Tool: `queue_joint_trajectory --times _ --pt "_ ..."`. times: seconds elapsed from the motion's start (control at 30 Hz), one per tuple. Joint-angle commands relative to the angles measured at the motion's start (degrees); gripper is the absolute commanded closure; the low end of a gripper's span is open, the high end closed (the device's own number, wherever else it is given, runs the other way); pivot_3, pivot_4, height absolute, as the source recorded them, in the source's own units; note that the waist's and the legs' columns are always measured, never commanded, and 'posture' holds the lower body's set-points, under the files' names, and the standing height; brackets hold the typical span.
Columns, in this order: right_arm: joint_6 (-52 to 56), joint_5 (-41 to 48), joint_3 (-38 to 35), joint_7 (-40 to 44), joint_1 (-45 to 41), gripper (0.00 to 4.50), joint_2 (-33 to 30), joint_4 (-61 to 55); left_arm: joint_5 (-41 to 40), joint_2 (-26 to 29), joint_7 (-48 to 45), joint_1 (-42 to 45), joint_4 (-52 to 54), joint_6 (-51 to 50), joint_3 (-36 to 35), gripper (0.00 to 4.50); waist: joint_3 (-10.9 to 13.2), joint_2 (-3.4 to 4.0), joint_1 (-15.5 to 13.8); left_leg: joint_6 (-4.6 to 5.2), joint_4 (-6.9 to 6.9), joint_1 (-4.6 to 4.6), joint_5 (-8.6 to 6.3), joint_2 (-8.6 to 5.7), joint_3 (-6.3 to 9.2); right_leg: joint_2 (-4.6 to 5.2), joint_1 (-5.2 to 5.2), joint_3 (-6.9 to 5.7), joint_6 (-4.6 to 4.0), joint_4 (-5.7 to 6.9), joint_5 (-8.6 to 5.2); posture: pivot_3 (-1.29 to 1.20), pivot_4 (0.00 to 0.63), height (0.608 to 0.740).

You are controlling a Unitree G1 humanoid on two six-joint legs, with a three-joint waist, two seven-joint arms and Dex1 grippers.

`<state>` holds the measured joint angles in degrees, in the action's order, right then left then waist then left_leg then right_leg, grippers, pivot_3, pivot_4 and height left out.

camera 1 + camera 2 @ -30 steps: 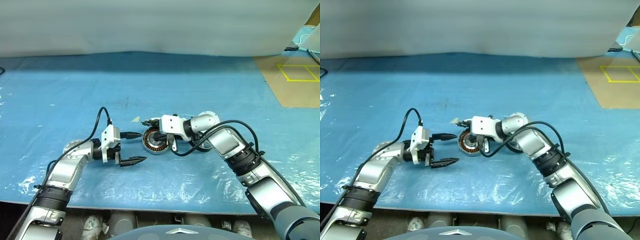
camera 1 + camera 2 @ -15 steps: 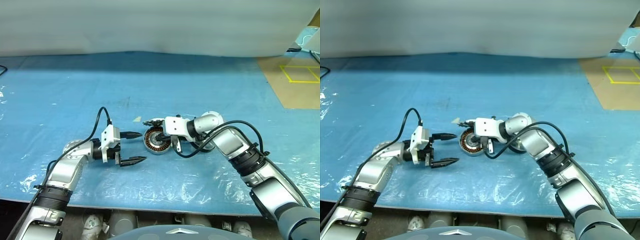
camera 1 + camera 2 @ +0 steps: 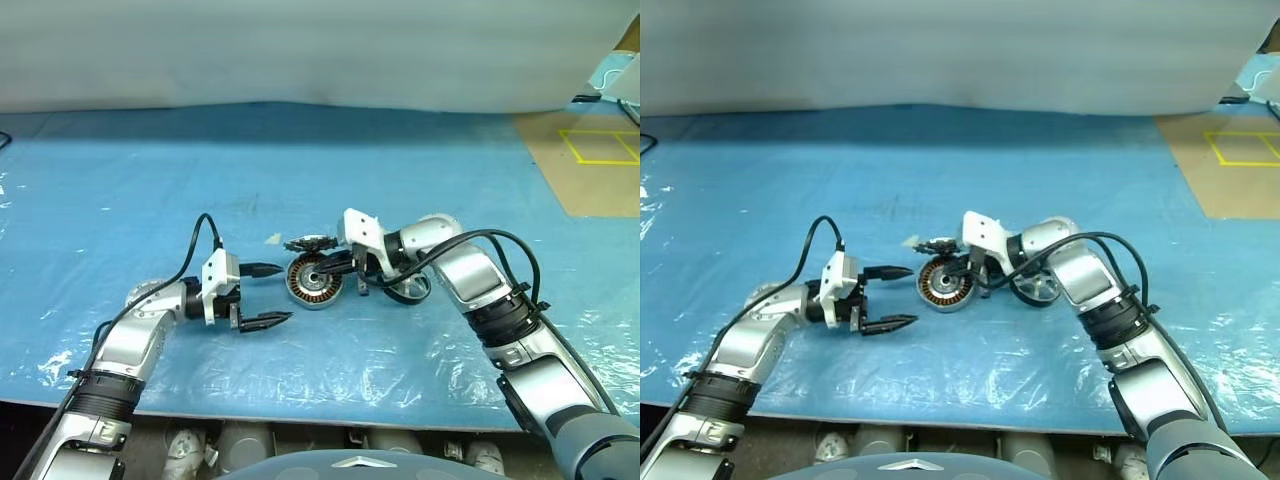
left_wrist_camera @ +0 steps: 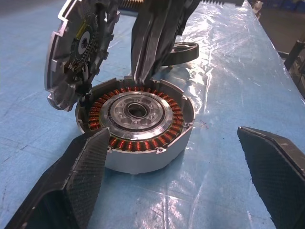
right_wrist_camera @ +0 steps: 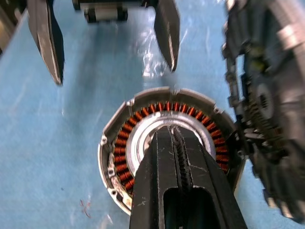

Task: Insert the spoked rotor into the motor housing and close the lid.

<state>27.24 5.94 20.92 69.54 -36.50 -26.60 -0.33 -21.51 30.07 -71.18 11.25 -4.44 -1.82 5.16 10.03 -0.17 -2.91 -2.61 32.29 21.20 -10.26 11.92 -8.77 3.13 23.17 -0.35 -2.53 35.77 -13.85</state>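
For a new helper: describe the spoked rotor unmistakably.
On the blue table, find the copper-wound motor housing at the middle. The spoked rotor lies just right of it, under the right arm; its black rim around silver spokes sets it apart from the dull gray lid.

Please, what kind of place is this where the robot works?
Probably a workshop or robot test area, not a home. A blue plastic sheet covers the work surface, motor parts such as the motor housing lie on it, and yellow tape marks a brown surface nearby.
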Motion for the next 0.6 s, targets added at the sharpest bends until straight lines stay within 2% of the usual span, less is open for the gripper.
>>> queue_joint_trajectory --times 0.03,0.33,0.6 --pt "1.3 2.2 -0.5 -1.6 1.7 4.47 0.9 -3.7 -1.4 0.2 0.0 -0.1 2.1 0.1 -1.1 0.0 0.0 0.0 0.0 0.0 0.0 0.0 0.0 0.0 0.0 0.0 0.0 0.0 0.0 -0.01 0.0 0.0 0.15 0.74" --pt "3.1 1.0 -0.3 -9.9 3.8 4.47 5.5 1.7 -2.1 0.1 0.3 0.6 3.0 -0.5 -1.1 0.0 0.0 0.0 0.0 -0.02 -0.01 0.0 0.0 -0.02 0.0 0.02 0.01 0.01 0.0 -0.01 0.0 0.0 0.15 0.74" --pt "-0.9 -2.3 2.0 -10.1 4.1 4.47 3.0 5.0 -1.9 -0.2 0.7 1.2 3.7 -1.2 -0.5 0.0 0.0 0.0 -0.1 -0.02 -0.04 0.04 0.0 -0.03 0.0 0.02 0.02 0.0 0.0 -0.07 0.0 0.0 0.15 0.74"
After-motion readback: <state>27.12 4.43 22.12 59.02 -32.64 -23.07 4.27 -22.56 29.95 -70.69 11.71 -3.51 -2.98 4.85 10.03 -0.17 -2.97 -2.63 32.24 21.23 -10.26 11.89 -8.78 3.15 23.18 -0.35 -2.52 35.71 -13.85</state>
